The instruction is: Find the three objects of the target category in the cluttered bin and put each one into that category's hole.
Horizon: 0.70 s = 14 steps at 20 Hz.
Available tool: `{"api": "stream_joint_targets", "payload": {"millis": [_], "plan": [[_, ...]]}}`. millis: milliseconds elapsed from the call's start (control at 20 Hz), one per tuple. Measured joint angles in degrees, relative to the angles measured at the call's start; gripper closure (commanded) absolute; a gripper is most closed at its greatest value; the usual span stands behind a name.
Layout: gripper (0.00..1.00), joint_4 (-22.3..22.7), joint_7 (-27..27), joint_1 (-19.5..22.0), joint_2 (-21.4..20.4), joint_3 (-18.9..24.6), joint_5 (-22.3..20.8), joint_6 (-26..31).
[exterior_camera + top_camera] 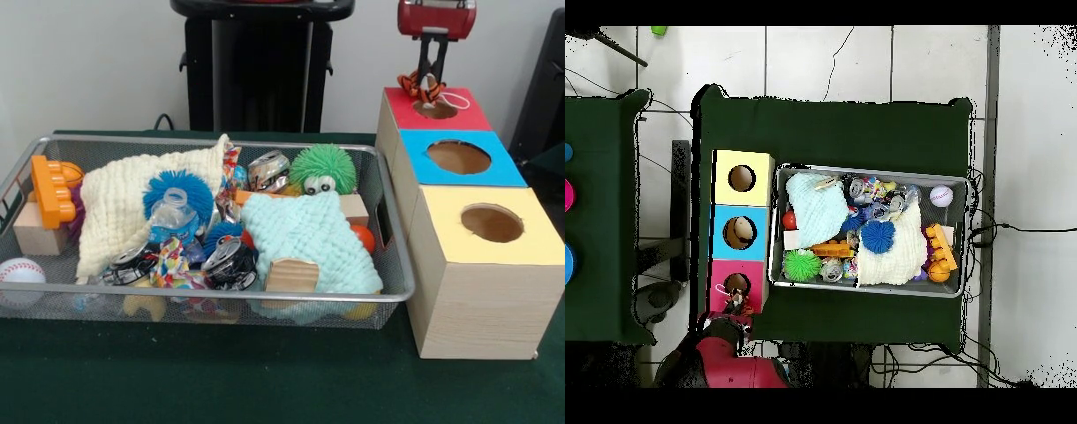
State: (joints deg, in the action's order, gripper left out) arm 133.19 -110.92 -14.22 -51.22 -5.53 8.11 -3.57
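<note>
My gripper [430, 78] hangs over the red box [468, 115] at the far end of the box row, shut on a small orange and black striped soft toy [418, 86] with a white loop. The toy dangles just above the red box's round hole [435, 109], touching its rim. In the overhead view the gripper [735, 297] and the toy [736, 293] sit at the edge of that hole [737, 283]. The wire bin [212, 296] beside the boxes is full of mixed objects.
A blue box [505, 166] and a yellow box [441, 216] continue the row. The bin holds a cream cloth [132, 208], a mint cloth [309, 238], a green fuzzy ball [324, 166], a blue fuzzy ball [177, 187], crushed cans [231, 263], a baseball [19, 272] and an orange block [50, 188].
</note>
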Motion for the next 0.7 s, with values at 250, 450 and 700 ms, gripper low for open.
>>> {"api": "stream_joint_targets", "payload": {"millis": [250, 450, 700], "plan": [[1.0, 0.0, 0.0, 0.3, 0.0, 0.3, 0.2, 0.0], [1.0, 0.0, 0.0, 0.0, -0.1, 0.3, 1.4, 0.0], [1.0, -0.1, 0.0, -0.6, -0.2, 0.1, 2.4, 0.6]]}}
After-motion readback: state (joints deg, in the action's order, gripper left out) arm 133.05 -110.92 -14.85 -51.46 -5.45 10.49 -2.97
